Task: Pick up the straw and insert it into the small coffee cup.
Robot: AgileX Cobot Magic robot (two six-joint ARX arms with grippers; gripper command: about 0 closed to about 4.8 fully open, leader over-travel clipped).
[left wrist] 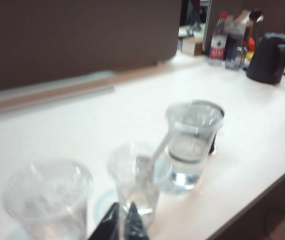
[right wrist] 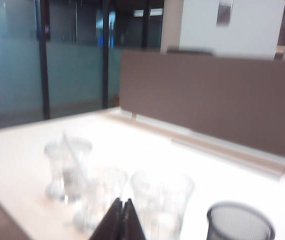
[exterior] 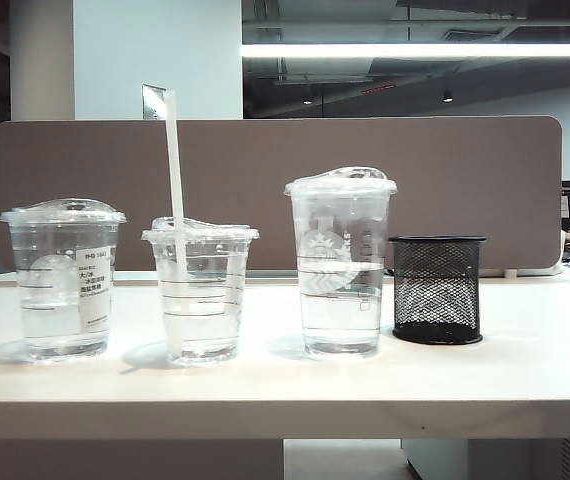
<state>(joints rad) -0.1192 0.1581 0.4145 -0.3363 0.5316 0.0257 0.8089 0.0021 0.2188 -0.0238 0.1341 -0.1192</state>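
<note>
The white straw (exterior: 175, 180) stands in the small coffee cup (exterior: 201, 300), the middle of three clear cups, leaning slightly left and rising well above its lid. In the left wrist view the straw (left wrist: 157, 150) slants out of that cup (left wrist: 137, 180). My left gripper (left wrist: 123, 212) hangs back above and in front of it, tips nearly together, holding nothing. My right gripper (right wrist: 122, 205) is shut and empty, above the blurred cups. Neither gripper appears in the exterior view.
A dome-lidded labelled cup (exterior: 63, 280) stands left of the small cup, the tallest cup (exterior: 340, 270) right of it, then a black mesh holder (exterior: 437, 290). A brown divider (exterior: 365, 180) backs the white table (exterior: 265, 385). A kettle (left wrist: 267, 57) and bottle (left wrist: 217, 40) sit far off.
</note>
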